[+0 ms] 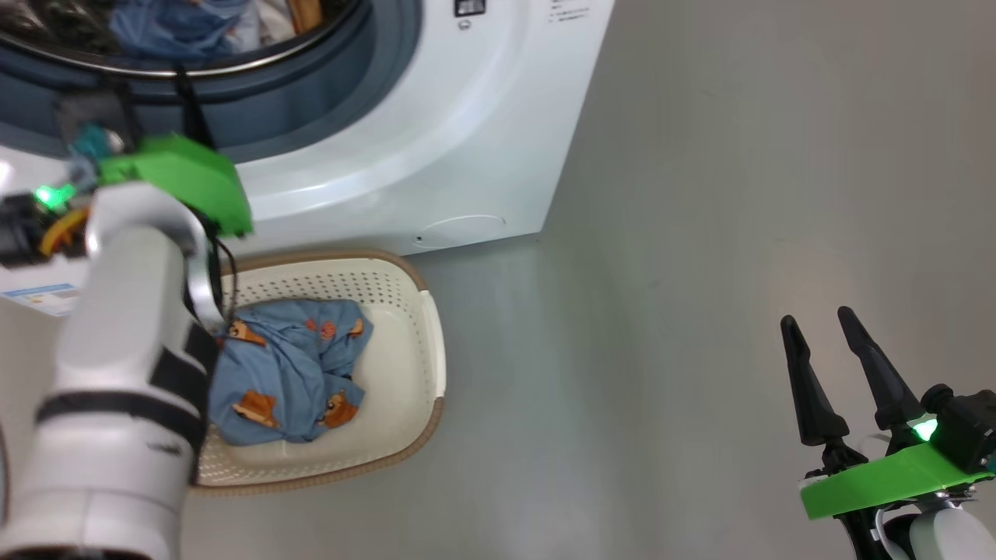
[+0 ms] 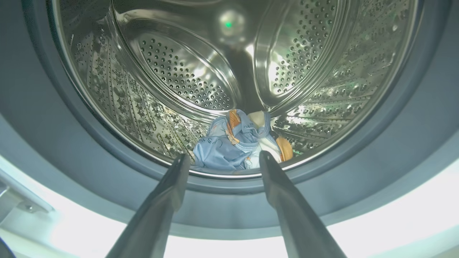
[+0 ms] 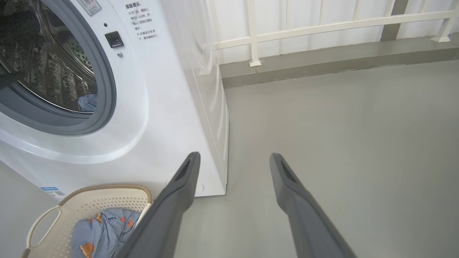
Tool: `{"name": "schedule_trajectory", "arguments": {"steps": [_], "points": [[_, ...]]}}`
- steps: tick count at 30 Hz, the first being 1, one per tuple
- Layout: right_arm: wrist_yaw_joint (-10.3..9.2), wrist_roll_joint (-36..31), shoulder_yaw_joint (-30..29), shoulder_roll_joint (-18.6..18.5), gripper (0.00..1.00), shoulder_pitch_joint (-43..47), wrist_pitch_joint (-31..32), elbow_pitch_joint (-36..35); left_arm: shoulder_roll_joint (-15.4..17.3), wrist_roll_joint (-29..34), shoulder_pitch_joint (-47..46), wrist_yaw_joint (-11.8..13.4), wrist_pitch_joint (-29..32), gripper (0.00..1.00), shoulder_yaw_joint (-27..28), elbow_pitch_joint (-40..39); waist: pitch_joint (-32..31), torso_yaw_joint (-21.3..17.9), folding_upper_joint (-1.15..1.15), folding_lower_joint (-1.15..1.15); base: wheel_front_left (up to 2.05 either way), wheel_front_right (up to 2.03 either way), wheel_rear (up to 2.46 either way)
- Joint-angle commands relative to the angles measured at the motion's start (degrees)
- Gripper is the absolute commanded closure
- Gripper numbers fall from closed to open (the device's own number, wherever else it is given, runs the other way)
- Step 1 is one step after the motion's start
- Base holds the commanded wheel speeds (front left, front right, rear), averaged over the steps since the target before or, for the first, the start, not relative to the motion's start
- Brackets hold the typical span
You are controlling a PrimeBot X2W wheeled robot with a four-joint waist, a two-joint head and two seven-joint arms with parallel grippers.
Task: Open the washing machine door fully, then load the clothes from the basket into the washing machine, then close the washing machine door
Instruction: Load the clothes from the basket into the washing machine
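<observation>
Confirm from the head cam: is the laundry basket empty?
No, a crumpled light-blue garment with orange cartoon prints lies inside the perforated cream basket.

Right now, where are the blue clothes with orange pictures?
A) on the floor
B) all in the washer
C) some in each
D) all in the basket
C: one light-blue printed garment lies in the cream perforated plastic basket, and another blue bundle sits in the white washing machine's steel drum.
</observation>
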Motion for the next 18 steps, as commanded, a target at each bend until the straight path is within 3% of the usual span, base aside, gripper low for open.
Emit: {"name": "schedule_trajectory", "arguments": {"steps": [1,18], "points": [[0.09,-0.56,0.67,-1.22,0.0,1.15,-0.28,-1.55,1.37,0.08,3.4,-0.24,-0.36,0.0,0.53,-4.07,-1.25,1.71,0.0,0.0,0.0,0.0,0.0],[0.09,-1.81,-0.66,-1.83,0.0,2.18,-0.28,-2.0,-0.08,-0.64,28.77,0.79,-0.37,0.0,2.02,-27.4,-4.73,5.48,0.0,0.0,0.0,0.0,0.0]]}}
